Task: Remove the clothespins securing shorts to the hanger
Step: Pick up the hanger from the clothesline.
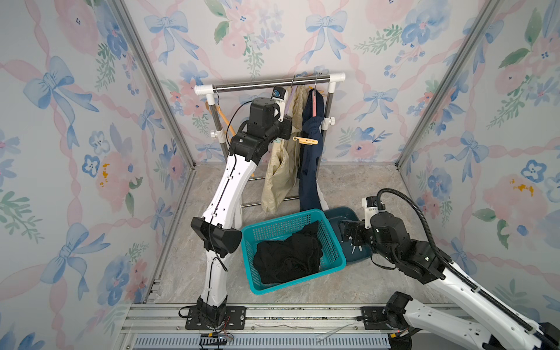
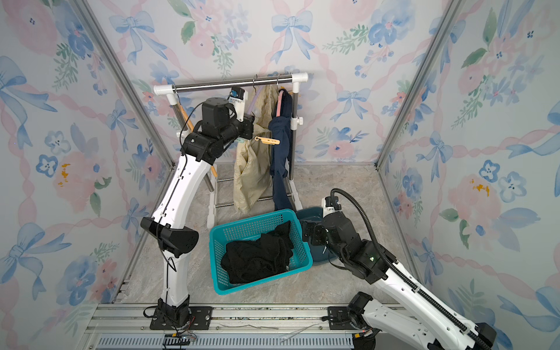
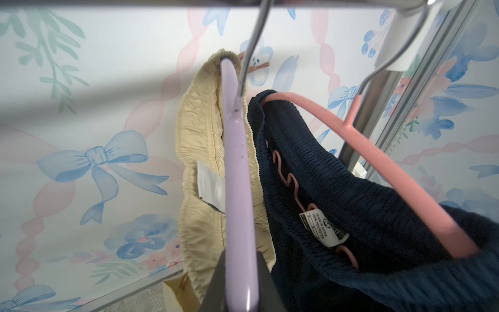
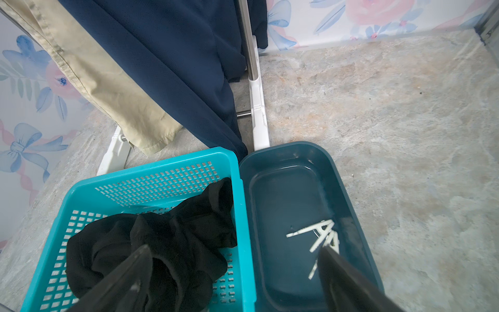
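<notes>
My left gripper (image 3: 241, 272) is shut on the lower arm of a lilac hanger (image 3: 239, 173), one dark finger on each side. That hanger carries the cream shorts (image 1: 280, 169). Beside them, navy shorts (image 1: 309, 175) hang on a pink hanger (image 3: 378, 162). A light orange clothespin (image 1: 306, 140) sticks out from the navy shorts toward the cream pair. A mint green clothespin (image 2: 240, 140) peeks out by my left wrist. Black shorts (image 1: 288, 254) lie in the teal basket (image 1: 333, 242). My right gripper (image 4: 235, 251) hangs open and empty over the basket's edge.
White clothespins (image 4: 321, 237) lie in a dark blue tub (image 4: 286, 162) right of the basket. The rack's steel rail (image 1: 272, 82) and its white feet (image 4: 259, 118) stand at the back. A bare orange hanger (image 1: 225, 121) hangs at the rail's left end.
</notes>
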